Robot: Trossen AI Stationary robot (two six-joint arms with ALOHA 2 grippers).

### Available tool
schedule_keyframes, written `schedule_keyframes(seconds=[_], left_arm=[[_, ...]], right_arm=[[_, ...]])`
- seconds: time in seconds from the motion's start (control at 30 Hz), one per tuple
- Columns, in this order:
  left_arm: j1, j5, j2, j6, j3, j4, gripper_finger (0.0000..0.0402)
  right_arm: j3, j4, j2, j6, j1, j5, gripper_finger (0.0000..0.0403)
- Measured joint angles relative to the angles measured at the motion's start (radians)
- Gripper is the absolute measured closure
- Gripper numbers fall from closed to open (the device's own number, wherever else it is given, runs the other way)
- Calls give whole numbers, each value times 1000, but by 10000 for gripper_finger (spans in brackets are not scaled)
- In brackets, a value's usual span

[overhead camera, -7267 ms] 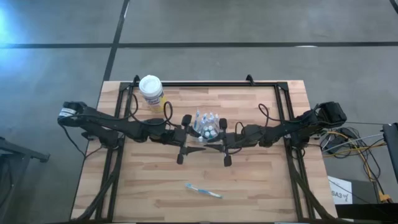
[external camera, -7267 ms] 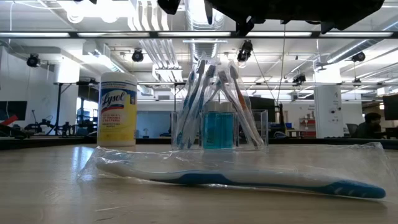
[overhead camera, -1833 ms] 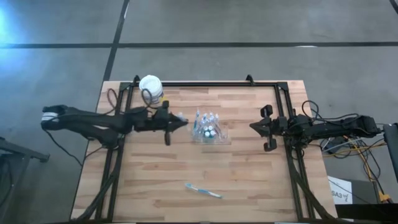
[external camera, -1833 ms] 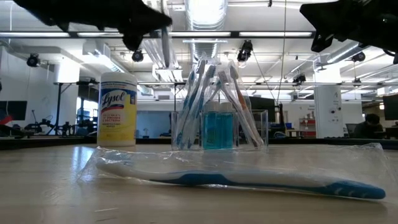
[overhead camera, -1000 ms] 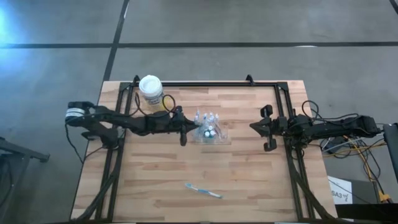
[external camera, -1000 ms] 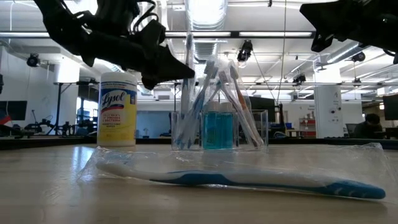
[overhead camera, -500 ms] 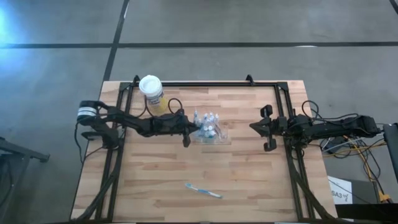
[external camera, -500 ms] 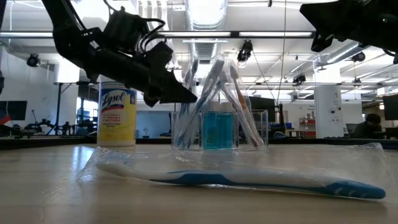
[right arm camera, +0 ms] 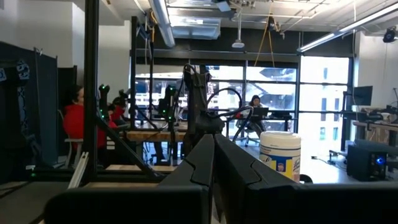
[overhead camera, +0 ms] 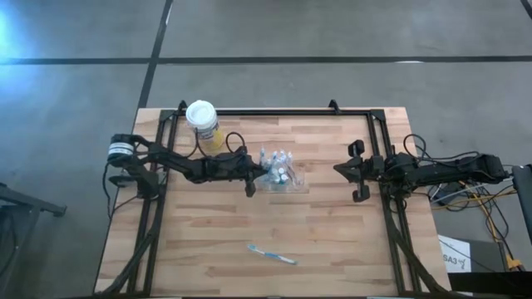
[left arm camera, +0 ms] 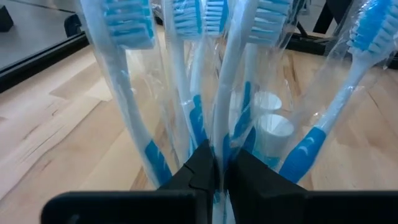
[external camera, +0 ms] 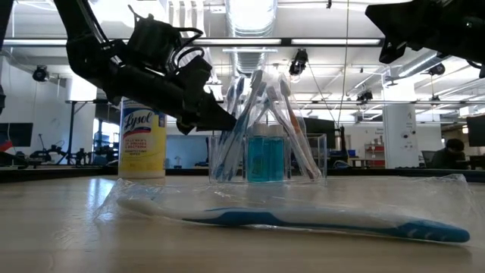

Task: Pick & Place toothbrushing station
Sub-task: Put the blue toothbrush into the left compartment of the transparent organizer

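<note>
left claw pinching a brush at the holder, one brush left on the table

the left gripper (left arm camera: 219,169) sits at the clear holder (external camera: 265,157) in the middle of the table (overhead camera: 332,241), its fingers nearly closed on one wrapped toothbrush (left arm camera: 233,93) standing among the others. small white-capped bottles of blue-green liquid sit in the holder too. another wrapped brush (overhead camera: 272,254) lies alone near the front edge, well apart from the holder, so the job looks part done. the right gripper (overhead camera: 359,170) waits closed and empty at the right side. the yellow canister (overhead camera: 202,123) stands at the back left.
</note>
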Motion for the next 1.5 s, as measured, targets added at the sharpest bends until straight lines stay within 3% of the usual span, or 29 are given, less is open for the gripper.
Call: schedule_keyframes(seconds=[0.47,0.73,1.03,1.27,1.37,1.5], left_arm=[[-2,32,-46,5,-4,-14,251],[-2,38,-152,51,-4,-91,215],[-4,144,-517,118,-4,-435,214],[-21,155,-862,120,-3,-753,225],[-38,156,-993,116,-5,-870,253],[-45,158,-1144,135,-52,-909,324]], right_arm=[[0,0,0,2,0,0,394],[0,-3,0,2,0,0,394],[0,-7,0,2,0,0,394],[0,-8,0,0,0,0,394],[0,-8,0,0,0,0,394],[0,-8,0,0,0,0,394]])
